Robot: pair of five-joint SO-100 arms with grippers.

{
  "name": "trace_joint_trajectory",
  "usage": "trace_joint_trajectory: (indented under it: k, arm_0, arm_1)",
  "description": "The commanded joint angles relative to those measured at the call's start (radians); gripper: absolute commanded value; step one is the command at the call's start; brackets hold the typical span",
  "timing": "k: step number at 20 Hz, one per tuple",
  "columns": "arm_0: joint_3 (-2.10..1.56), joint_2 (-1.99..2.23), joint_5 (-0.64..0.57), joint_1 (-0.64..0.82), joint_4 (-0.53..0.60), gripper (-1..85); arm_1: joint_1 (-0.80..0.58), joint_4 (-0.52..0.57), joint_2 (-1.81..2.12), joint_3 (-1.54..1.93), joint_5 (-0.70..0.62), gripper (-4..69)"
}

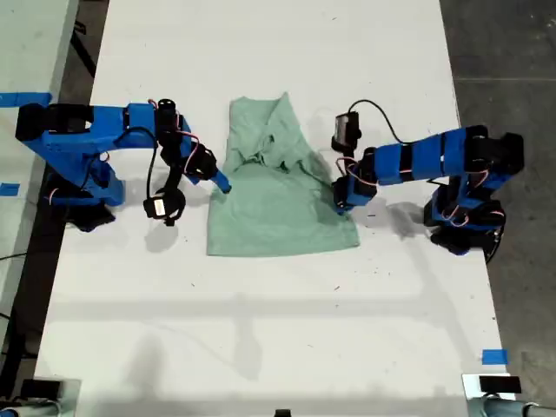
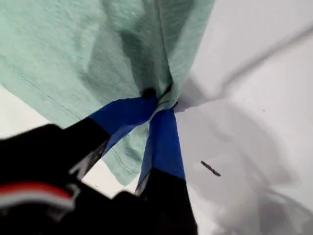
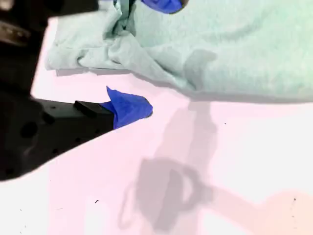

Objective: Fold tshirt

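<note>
Pale mint tshirt (image 1: 278,204) lying mid white table (image 1: 261,330) in the exterior view, bunched toward 12 o'clock. Clenched on its edge with my first gripper (image 2: 164,100); parted wide beside it with my second gripper (image 3: 146,56). Risk of dragging and skewing the cloth if pulled from one side only, or of losing so thin a pinch.

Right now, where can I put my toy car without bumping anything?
The wide bare table below the tshirt in the exterior view is free, and the strip above it. Beside the tshirt it is crowded: one arm there, another arm opposite.
</note>
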State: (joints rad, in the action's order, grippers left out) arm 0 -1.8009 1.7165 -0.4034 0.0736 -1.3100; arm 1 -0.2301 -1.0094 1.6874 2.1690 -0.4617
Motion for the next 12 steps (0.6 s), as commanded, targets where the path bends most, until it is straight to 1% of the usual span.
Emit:
trace_joint_trajectory:
  k: [1, 3, 6, 8, 10, 12]
  arm_0:
    - [0.026, 0.018, 0.005, -0.009, 0.008, 25.6]
    - [0.028, 0.018, 0.005, -0.011, 0.006, 25.5]
    - [0.028, 0.018, 0.005, -0.012, 0.003, 25.5]
    - [0.028, 0.020, 0.003, -0.012, -0.005, 25.5]
    - [0.029, 0.023, 0.003, -0.012, -0.006, 25.5]
    - [0.031, 0.023, 0.003, -0.011, -0.006, 25.4]
  arm_1:
    - [0.017, -0.147, 0.094, -0.074, -0.005, -2.0]
    - [0.029, -0.293, 0.127, -0.190, -0.011, -2.0]
    - [0.077, -0.397, 0.018, -0.468, -0.011, -2.0]
    - [0.106, -0.425, -0.098, -0.664, 0.008, -2.1]
    - [0.135, -0.465, -0.295, -0.893, 0.046, -2.1]
    - [0.158, -0.468, -0.477, -1.085, 0.075, -2.1]
